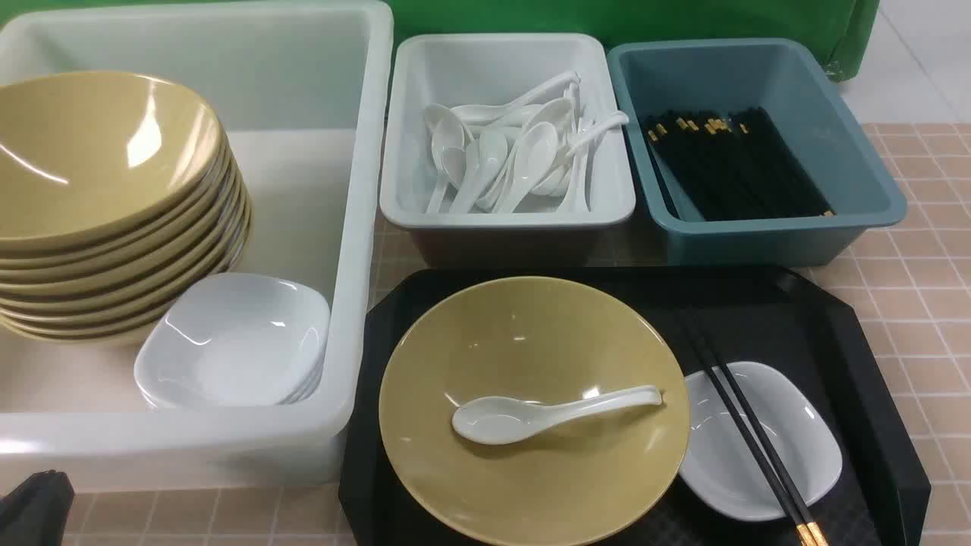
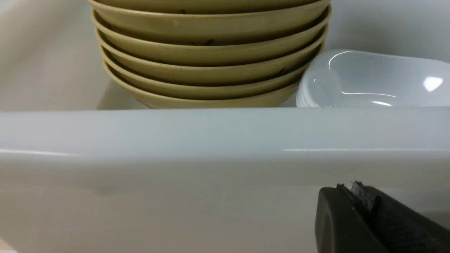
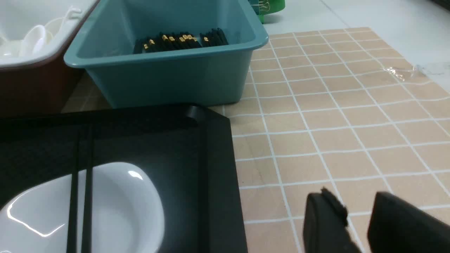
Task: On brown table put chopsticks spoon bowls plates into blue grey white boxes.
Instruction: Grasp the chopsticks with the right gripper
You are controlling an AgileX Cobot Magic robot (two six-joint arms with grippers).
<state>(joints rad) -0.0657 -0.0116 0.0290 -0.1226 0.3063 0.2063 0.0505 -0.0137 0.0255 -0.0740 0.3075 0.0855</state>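
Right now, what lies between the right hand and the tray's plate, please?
Bare table and the tray's rim separate the right hand and plate, as the right wrist view shows.

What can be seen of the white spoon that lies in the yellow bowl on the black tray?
The spoon is glossy white, ceramic-looking, with a deep oval scoop and a short curved handle. It lies open side up inside the olive-yellow bowl on the black tray, scoop toward the robot's left, handle tip near the bowl's right rim. It looks empty and touches only the bowl.
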